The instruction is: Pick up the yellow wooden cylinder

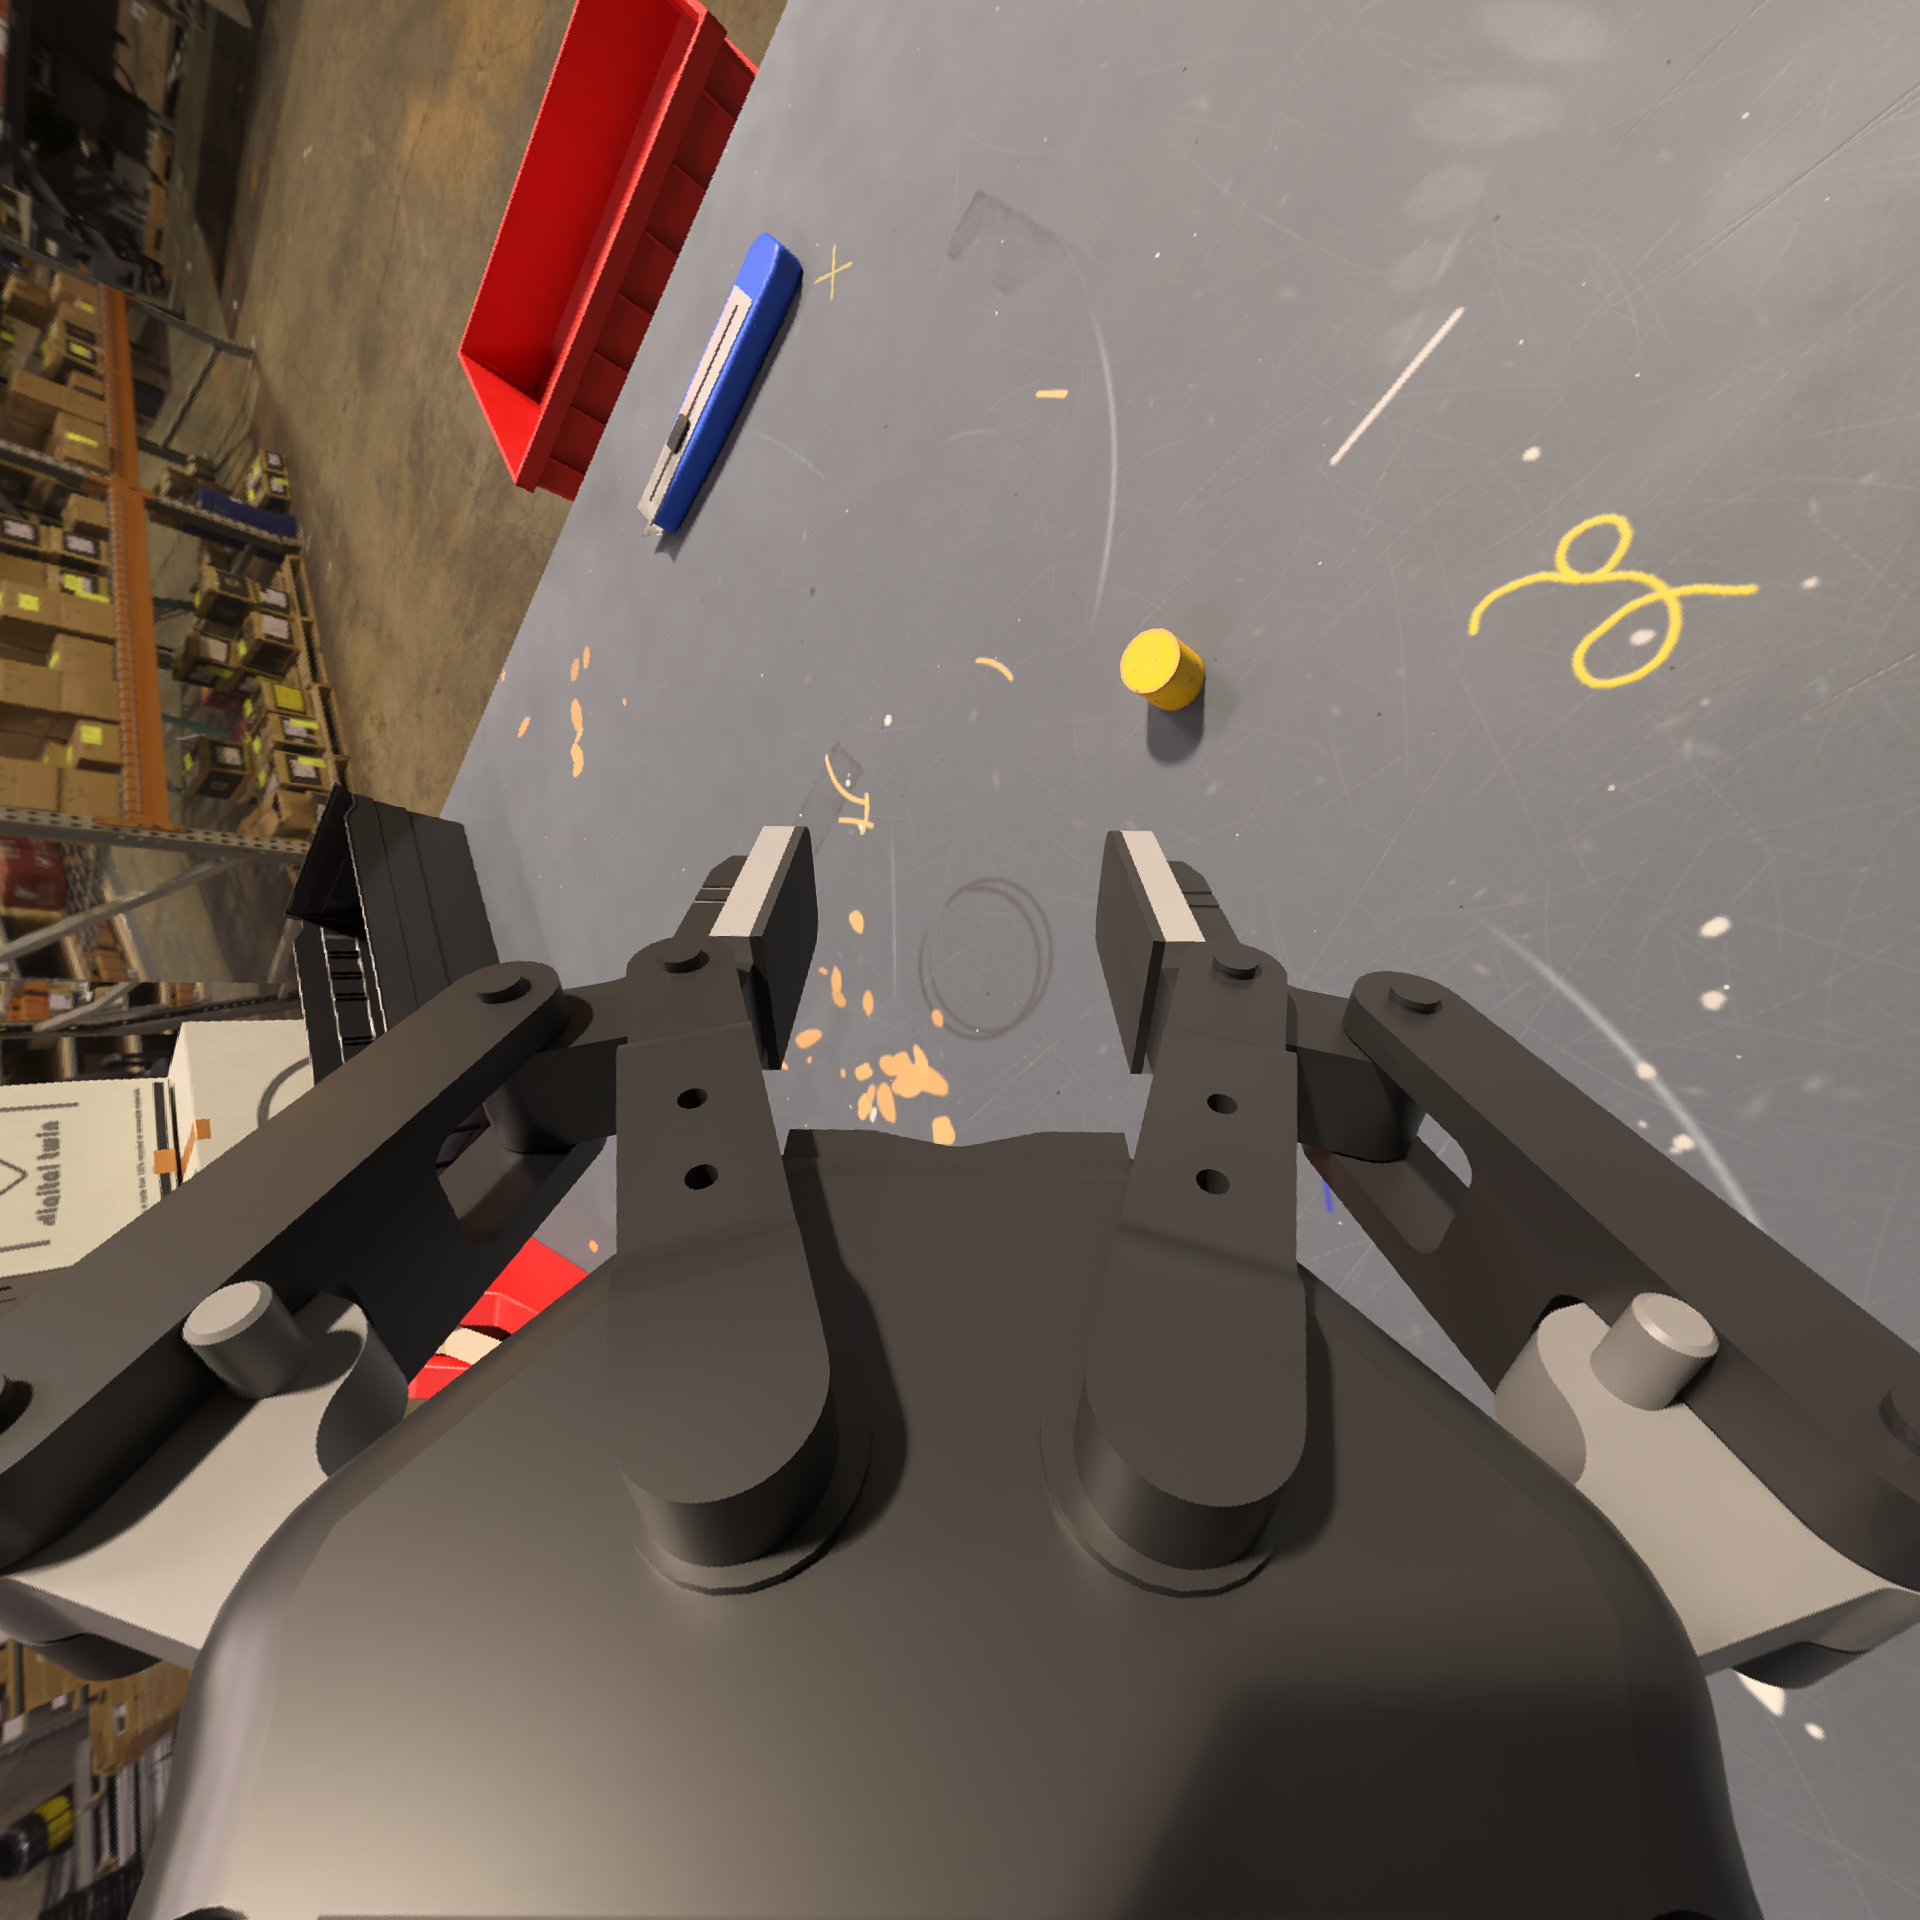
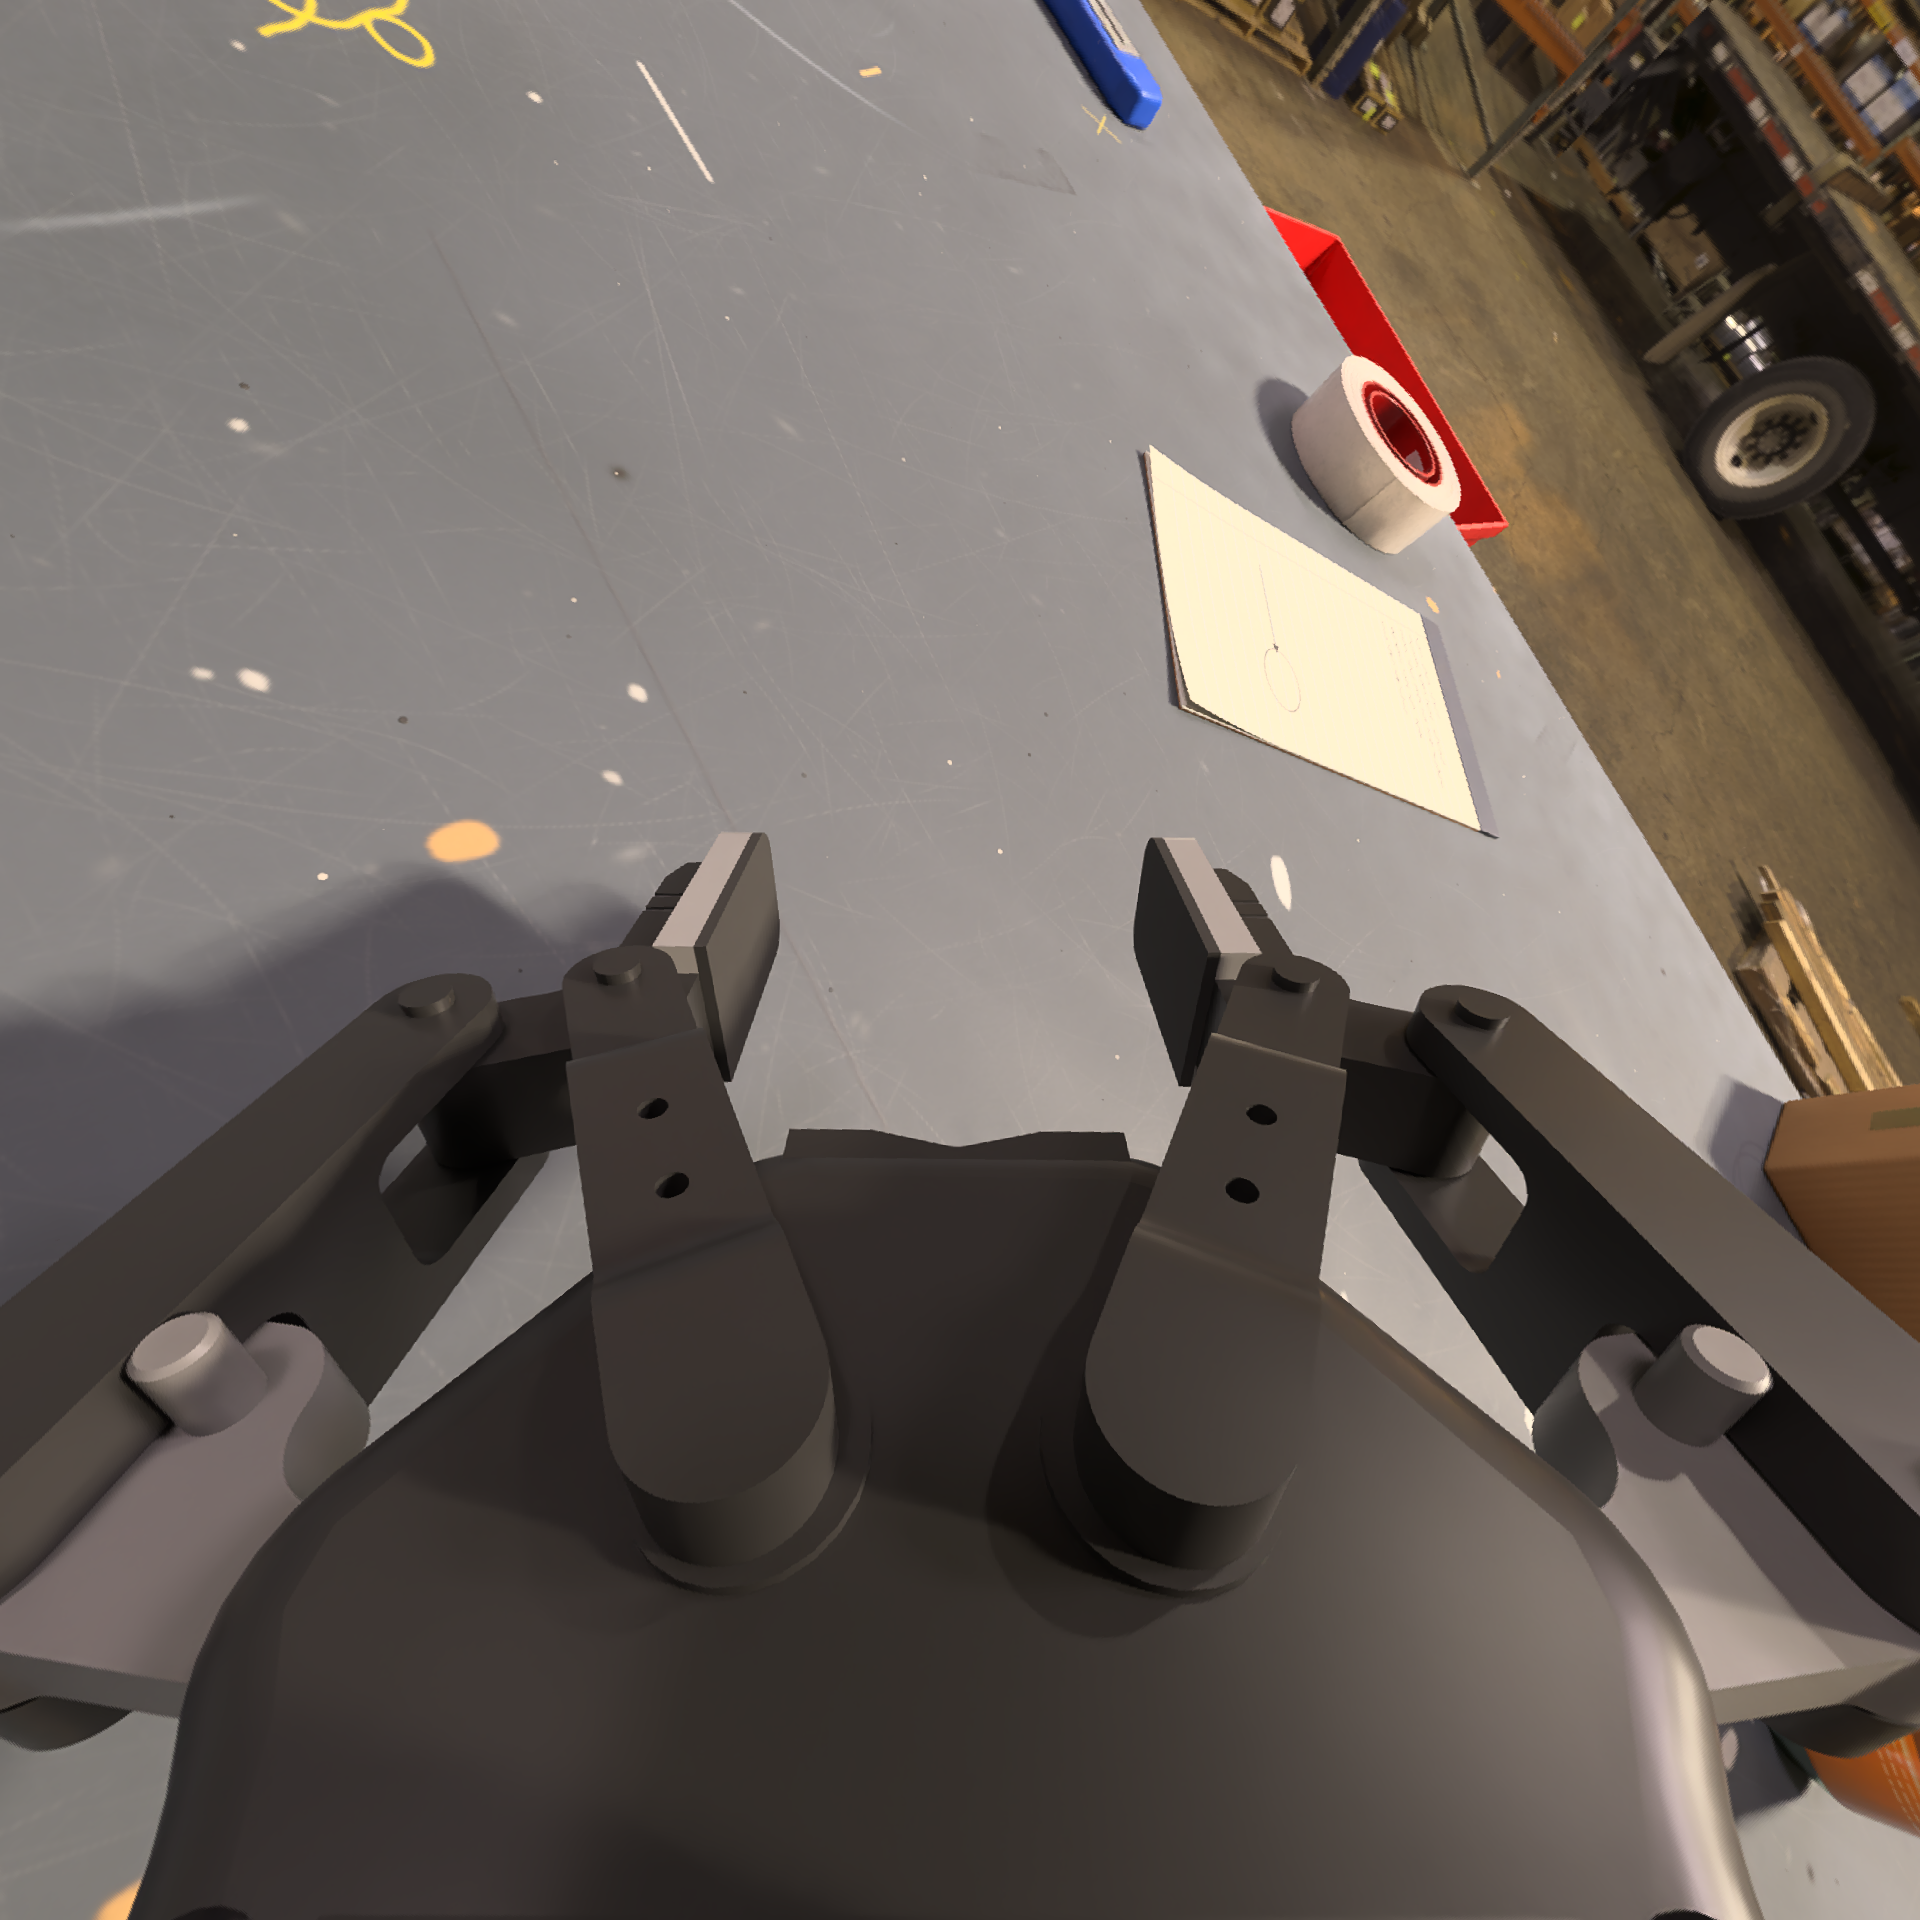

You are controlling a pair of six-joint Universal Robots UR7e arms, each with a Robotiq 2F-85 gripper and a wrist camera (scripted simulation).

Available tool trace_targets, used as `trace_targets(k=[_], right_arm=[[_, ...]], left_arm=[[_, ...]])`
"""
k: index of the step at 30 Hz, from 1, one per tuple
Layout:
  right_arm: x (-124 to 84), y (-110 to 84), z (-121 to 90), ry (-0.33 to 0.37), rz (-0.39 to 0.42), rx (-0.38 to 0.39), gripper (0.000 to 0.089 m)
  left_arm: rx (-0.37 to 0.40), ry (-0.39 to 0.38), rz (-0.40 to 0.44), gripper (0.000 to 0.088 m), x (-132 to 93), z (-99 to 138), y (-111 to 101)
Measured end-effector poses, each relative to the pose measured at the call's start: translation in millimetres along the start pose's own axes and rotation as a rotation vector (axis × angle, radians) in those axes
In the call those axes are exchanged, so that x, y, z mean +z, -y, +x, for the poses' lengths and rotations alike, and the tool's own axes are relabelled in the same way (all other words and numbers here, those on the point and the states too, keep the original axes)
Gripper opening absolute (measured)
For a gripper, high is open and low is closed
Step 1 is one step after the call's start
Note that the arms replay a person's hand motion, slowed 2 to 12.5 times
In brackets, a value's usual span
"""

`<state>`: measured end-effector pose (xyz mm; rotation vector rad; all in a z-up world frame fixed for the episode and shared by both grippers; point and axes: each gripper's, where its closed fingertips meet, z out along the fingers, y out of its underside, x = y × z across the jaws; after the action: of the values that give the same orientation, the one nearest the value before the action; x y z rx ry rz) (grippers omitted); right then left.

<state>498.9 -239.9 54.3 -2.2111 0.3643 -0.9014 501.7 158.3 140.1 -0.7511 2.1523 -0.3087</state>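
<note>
A short yellow wooden cylinder (image 1: pixel 1162 669) stands on the grey scratched table (image 1: pixel 1351 260) in the left wrist view, ahead and a little right of my left gripper (image 1: pixel 958 847). That gripper is open and empty, above the table, apart from the cylinder. My right gripper (image 2: pixel 954 852) is open and empty over bare table (image 2: pixel 520 468) in the right wrist view. The cylinder does not show in the right wrist view.
A blue utility knife (image 1: pixel 722 382) lies near the table's left edge, beside a red bin (image 1: pixel 597 239). The right wrist view has a white tape roll (image 2: pixel 1377 452), a cream notebook (image 2: pixel 1311 652), the red bin (image 2: pixel 1377 343), the knife's end (image 2: pixel 1117 57) and a brown box (image 2: pixel 1849 1195).
</note>
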Motion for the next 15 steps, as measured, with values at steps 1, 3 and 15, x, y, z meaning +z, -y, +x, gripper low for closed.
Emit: trace_targets(k=[1,3,15], right_arm=[[0.2,0.3,-0.3,0.001,0.001,-0.001,0.0616],[0.5,1.0,-0.9,0.004,0.002,-0.002,0.0616],[2.2,4.2,-4.0,0.015,0.008,-0.013,0.0617]], left_arm=[[-0.001,0.0,0.0,0.0491,-0.1,-0.1,-0.3],[-0.004,0.0,0.0,0.0491,-0.4,-0.2,-0.9],[-0.014,-0.001,0.002,0.0491,-1.2,0.0,-3.4]])
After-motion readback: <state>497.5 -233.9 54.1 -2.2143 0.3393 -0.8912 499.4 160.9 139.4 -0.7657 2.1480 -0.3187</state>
